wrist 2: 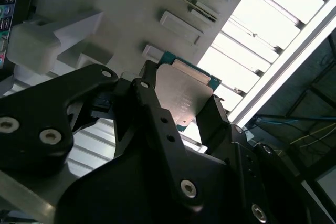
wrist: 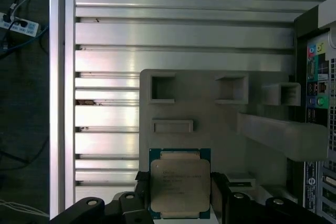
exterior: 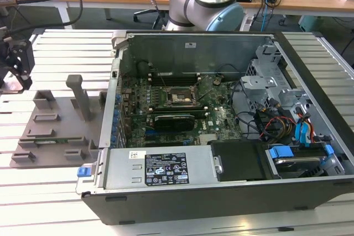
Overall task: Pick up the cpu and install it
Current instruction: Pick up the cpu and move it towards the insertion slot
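Where the exterior view's left edge cuts the scene, the gripper (exterior: 21, 75) hangs over the slatted desk (exterior: 55, 48), near the grey tray (exterior: 55, 136). The open computer case (exterior: 221, 192) lies just beside the tray on the exterior view's right, with the black socket frame (exterior: 180, 99) on its board.

In the first wrist view, the cpu (wrist: 180, 184), metal top towards the camera, sits between the gripper (wrist: 180, 188) fingers at the edge of the tray (wrist: 210, 114).

In the second wrist view, the gripper (wrist 2: 184, 106) is clenched on the cpu (wrist 2: 184, 93), with fingers (wrist 2: 152, 103) pressed to two opposite edges. The chip does not touch the tray (wrist 2: 131, 3).
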